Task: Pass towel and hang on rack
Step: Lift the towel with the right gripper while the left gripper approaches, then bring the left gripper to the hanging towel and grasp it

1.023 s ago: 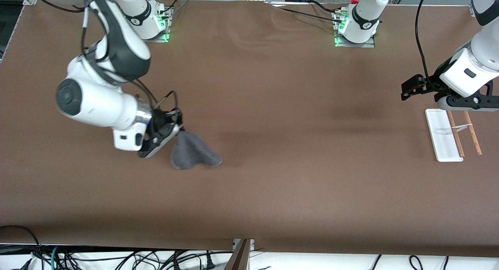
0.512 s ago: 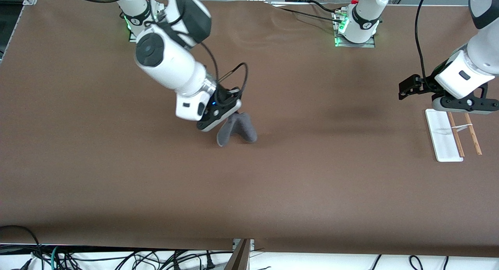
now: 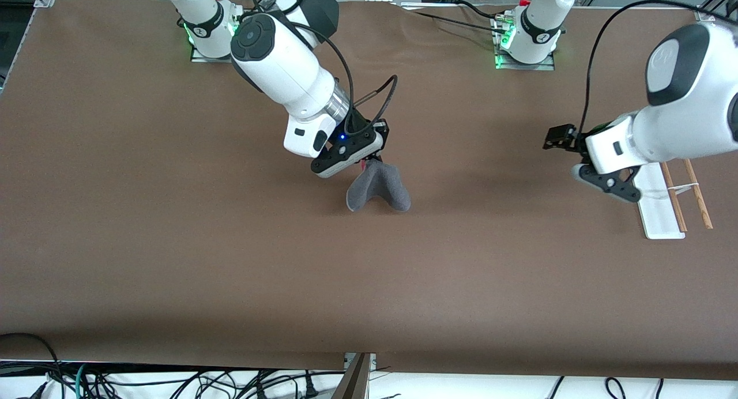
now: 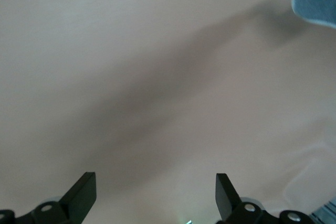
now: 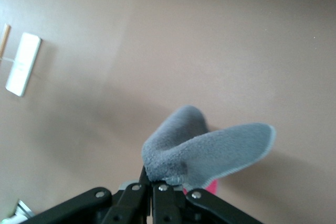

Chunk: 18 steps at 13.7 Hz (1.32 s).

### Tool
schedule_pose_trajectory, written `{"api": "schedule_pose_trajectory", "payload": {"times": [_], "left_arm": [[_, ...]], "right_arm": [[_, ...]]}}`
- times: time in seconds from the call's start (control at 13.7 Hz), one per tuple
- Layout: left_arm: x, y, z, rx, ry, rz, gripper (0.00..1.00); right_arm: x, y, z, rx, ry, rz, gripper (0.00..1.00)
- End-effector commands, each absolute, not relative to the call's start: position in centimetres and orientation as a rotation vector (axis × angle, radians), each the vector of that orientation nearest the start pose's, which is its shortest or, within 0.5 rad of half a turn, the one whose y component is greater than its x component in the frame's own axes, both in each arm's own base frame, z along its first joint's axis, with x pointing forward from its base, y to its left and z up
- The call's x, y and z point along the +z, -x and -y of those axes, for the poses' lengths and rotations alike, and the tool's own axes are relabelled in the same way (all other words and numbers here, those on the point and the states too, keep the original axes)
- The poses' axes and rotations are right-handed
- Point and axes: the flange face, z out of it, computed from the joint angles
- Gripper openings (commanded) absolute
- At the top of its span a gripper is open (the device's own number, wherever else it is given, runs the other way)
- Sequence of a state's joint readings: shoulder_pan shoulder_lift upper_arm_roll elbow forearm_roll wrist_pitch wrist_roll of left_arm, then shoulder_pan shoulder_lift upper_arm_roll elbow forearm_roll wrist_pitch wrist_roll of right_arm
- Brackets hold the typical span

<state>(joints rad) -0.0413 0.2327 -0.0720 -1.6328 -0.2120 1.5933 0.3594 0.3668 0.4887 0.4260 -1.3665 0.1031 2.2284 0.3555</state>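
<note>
So the whole thing right now comes down to the gap between the two claws. The right claw [image 3: 369, 157] is pinched tight on one corner of the towel [image 3: 377, 185], holding it up over the middle of the bench [image 3: 173, 260]. The rest of the cloth droops down in two soft grey lobes, with a bit of the pink-red side peeking out right by the fingers in the right wrist view.

The left claw [image 3: 562, 138] is hanging over the bench toward the left arm's end, just beside the rack [image 3: 657, 214], with its fingers [image 4: 81, 195] spread wide and nothing between them. From where it sits, the towel lies toward the right arm's end of the bench, well apart from it. You can just catch a grey corner of it at the edge of the left wrist view.

My guess is the handover is the next bit: the left claw needs a free flap to bite, and the hanging lobes point down and toward the front camera, so it'd probably have to come in low.

The rack sits at the left arm's end, white base flat and the two wooden rods running along it.

The bench is plain brown covering, bare between the two claws. Cables hang off the edge nearest the front camera.
</note>
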Motion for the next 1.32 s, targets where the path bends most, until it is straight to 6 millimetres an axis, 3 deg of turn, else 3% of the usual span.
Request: {"api": "schedule_pose_trajectory", "payload": {"times": [0.0, 0.22, 0.73, 0.88, 1.24], "left_arm": [[45.1, -59.3, 11.0, 0.279, 3.266, -1.134, 1.00], [40.2, -58.4, 13.0, 0.088, 3.380, -1.394, 1.00], [35.8, -59.1, 17.8, -0.367, 3.402, -1.956, 1.00], [35.3, -59.4, 19.4, -0.543, 3.289, -2.070, 1.00], [30.4, -59.8, 20.7, -0.873, 3.289, -2.200, 1.00]], "right_arm": [[52.4, -54.3, -49.6, -0.281, 2.612, 0.344, 0.00], [53.1, -54.0, -50.1, -0.290, 2.597, 0.347, 0.00], [54.2, -52.9, -51.4, -0.309, 2.566, 0.351, 0.00], [54.3, -52.7, -51.8, -0.320, 2.555, 0.354, 0.00], [54.5, -52.6, -52.0, -0.333, 2.545, 0.358, 0.00]]}}
